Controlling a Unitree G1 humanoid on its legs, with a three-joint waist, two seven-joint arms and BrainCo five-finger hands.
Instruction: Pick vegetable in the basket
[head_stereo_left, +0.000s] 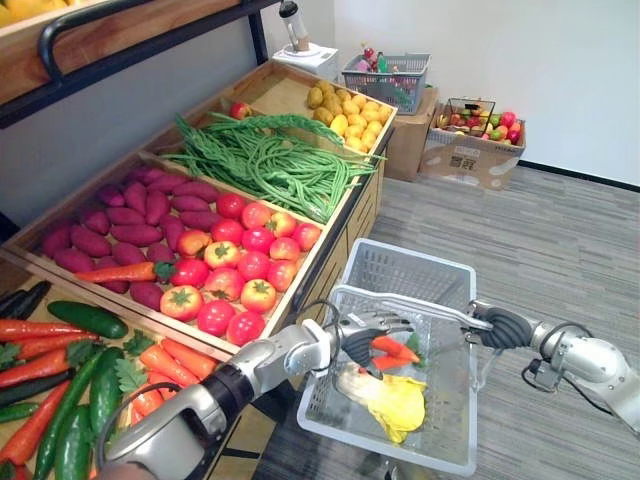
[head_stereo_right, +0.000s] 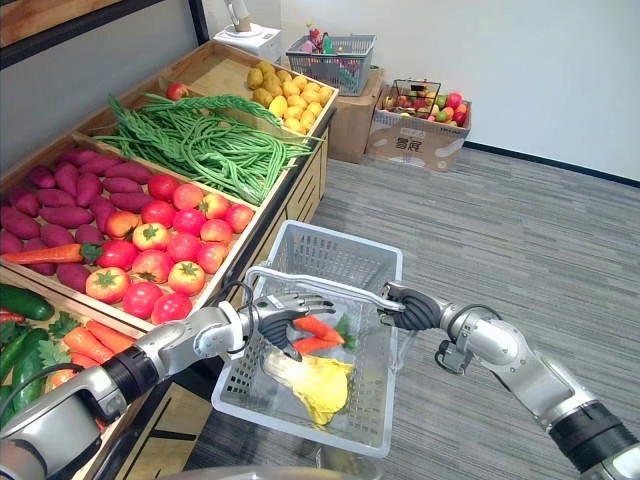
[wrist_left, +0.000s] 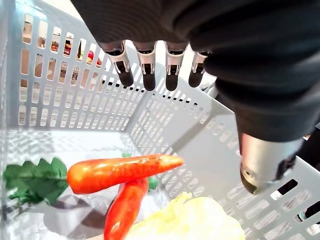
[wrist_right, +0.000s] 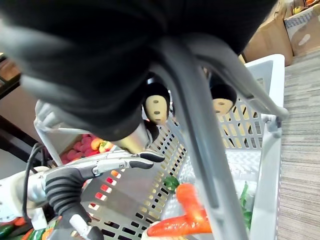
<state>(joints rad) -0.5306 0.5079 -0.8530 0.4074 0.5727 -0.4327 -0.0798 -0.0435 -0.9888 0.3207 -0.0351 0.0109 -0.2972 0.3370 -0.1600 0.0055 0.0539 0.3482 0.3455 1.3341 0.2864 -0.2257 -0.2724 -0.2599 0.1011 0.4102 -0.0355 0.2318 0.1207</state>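
Observation:
A light grey plastic basket (head_stereo_left: 420, 262) hangs beside the vegetable stand. My right hand (head_stereo_left: 505, 327) is shut on its handle (wrist_right: 200, 130). Two orange carrots (wrist_left: 120, 172) with green leaves lie crossed on the basket floor, next to a pale yellow cabbage (head_stereo_left: 395, 405). My left hand (head_stereo_right: 280, 312) reaches over the basket's near-left rim and hovers just above the carrots. Its fingers (wrist_left: 145, 65) are straight and spread, the thumb (wrist_left: 260, 165) stands apart, and nothing is in its grasp.
The wooden stand on the left holds tomatoes (head_stereo_left: 235, 265), purple sweet potatoes (head_stereo_left: 130, 215), long green beans (head_stereo_left: 270, 160), yellow potatoes (head_stereo_left: 350, 110), and carrots with cucumbers (head_stereo_left: 60, 370) in the nearest tray. A second grey basket (head_stereo_left: 385, 80) and a cardboard box of fruit (head_stereo_left: 475, 140) stand by the far wall.

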